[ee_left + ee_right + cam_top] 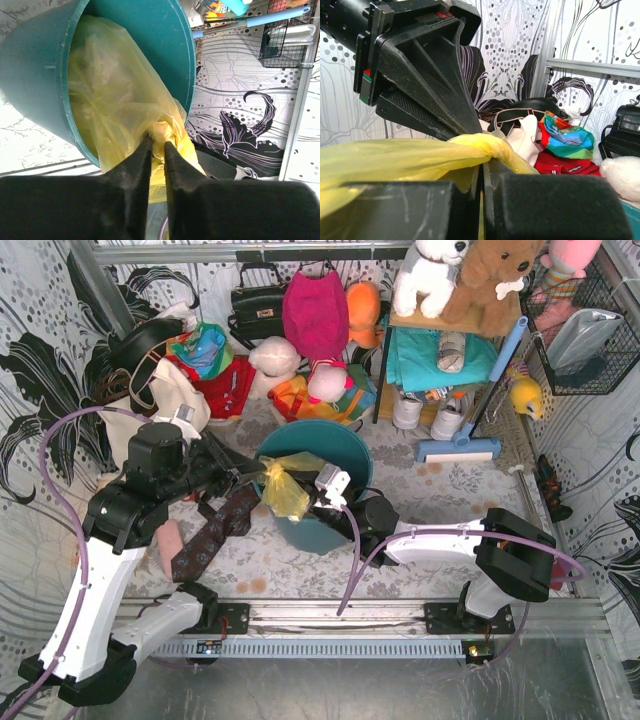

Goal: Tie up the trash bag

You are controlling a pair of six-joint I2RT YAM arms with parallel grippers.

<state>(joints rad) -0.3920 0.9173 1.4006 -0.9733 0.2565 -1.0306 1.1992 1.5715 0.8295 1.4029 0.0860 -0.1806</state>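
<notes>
Pinched tight, both sets of jaws held the thin translucent yellow plastic trash bag (112,90) by its gathered neck, left gripper (157,144) just beside right gripper (482,170), at the near-left rim of the round teal plastic bin (30,75). I judged that no knot was formed yet; next, one end had to wrap around the other. My free room lay over the patterned tabletop (470,495) to the right, while a heap of bags and soft toys (300,350) crowded the far side.

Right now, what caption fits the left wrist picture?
Left gripper pinches the crinkly translucent yellow plastic trash bag spilling from the round teal plastic bin.
</notes>
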